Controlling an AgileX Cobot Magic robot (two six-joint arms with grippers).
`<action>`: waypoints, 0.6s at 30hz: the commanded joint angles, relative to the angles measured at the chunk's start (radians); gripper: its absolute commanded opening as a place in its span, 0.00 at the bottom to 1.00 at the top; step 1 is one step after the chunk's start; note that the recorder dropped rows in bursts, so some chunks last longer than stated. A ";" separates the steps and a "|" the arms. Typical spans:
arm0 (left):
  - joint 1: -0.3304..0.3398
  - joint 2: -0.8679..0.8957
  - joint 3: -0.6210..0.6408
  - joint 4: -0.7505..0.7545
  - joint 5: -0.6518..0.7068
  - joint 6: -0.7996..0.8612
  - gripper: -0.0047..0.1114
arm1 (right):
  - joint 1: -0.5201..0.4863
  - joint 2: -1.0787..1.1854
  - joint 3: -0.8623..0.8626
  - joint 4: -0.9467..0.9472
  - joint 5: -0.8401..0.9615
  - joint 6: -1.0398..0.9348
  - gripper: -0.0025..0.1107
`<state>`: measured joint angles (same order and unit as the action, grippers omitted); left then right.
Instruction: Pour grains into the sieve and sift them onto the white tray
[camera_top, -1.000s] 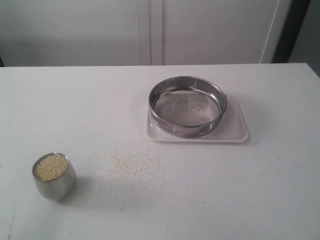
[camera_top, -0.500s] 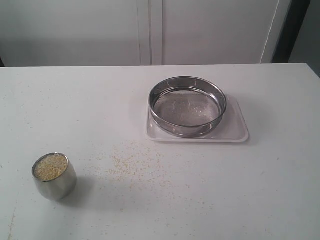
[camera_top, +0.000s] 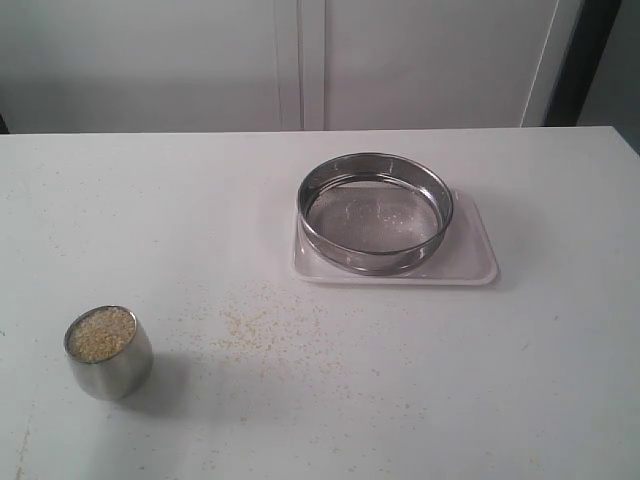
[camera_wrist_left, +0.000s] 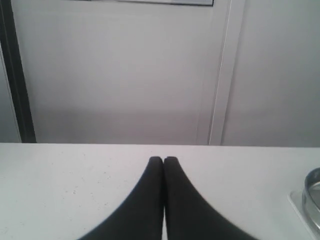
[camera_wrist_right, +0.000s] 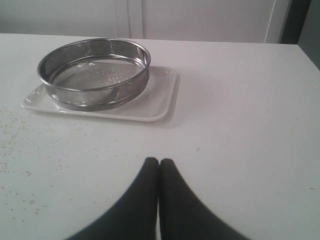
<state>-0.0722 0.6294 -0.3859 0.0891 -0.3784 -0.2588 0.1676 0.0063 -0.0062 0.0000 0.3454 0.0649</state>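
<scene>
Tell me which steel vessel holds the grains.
The small rounded cup, alone on the table; the wide sieve on the white tray is nearly empty.

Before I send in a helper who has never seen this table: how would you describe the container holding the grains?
On the white table, look at the lower left of the exterior view, far from the white tray with the sieve standing on it. There stands a small rounded steel cup full of grains; unlike the wide, shallow sieve, it is narrow, deep and solid-walled.

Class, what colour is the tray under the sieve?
The tray is white; right wrist view shows it best.
</scene>
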 joint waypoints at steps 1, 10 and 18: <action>0.001 0.073 -0.005 0.285 -0.059 -0.213 0.04 | -0.008 -0.006 0.006 -0.008 -0.001 0.000 0.02; 0.001 0.284 0.006 0.661 -0.378 -0.467 0.04 | -0.008 -0.006 0.006 -0.008 -0.001 0.000 0.02; 0.001 0.430 0.006 0.731 -0.521 -0.460 0.04 | -0.008 -0.006 0.006 -0.008 -0.001 0.000 0.02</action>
<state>-0.0722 1.0196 -0.3859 0.7824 -0.8241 -0.7172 0.1676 0.0063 -0.0062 0.0000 0.3454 0.0649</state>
